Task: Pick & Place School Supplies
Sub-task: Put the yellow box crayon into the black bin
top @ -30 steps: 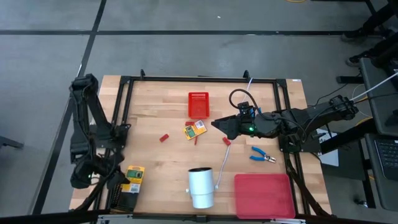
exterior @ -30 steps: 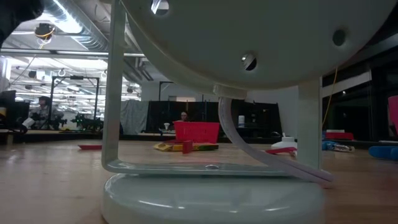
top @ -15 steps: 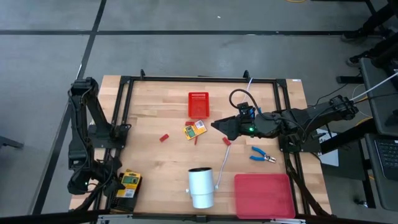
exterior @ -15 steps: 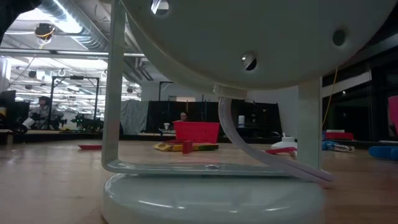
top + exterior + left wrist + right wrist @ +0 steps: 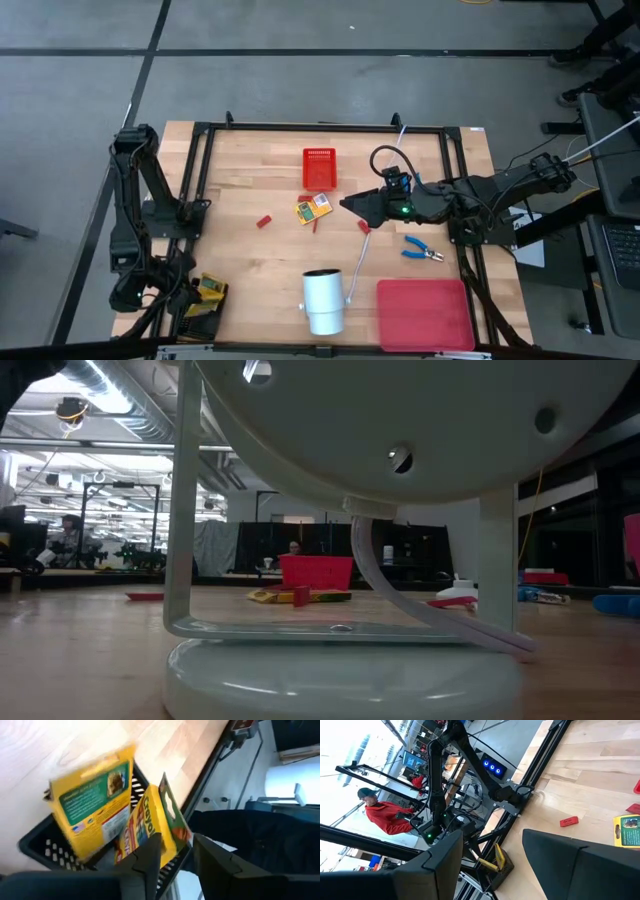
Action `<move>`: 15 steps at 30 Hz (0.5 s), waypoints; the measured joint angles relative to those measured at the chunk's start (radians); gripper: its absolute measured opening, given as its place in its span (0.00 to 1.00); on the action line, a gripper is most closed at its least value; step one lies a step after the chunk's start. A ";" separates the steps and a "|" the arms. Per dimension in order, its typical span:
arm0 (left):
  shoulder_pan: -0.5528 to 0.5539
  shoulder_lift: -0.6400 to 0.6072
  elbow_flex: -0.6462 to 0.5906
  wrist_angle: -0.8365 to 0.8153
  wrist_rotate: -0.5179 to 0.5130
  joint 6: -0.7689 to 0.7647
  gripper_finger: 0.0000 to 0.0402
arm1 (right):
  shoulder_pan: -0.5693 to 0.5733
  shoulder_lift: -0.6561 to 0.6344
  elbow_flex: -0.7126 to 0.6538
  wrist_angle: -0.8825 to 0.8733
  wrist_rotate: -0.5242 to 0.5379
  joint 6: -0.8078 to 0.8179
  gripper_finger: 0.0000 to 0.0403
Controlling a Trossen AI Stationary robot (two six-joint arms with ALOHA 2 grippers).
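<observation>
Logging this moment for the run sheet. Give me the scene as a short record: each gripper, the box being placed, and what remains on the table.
left gripper: open, over the black mesh bin at the table's near left corner
yellow-and-green printed box: lying tilted in that bin beside a second upright box
right gripper: open, hovering mid-table
still on table: another yellow-and-green box, small red blocks, blue-handled pliers-like tool
other items: red mesh basket, white cylinder, flat red lid
</observation>
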 joint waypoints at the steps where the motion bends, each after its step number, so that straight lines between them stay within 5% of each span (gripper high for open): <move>1: 0.000 0.000 0.000 -0.001 0.002 0.000 0.28 | 0.000 0.000 0.000 0.000 0.000 0.000 0.53; 15: 0.002 -0.025 0.000 -0.118 0.054 -0.003 0.25 | 0.000 0.000 0.000 0.000 0.008 -0.001 0.53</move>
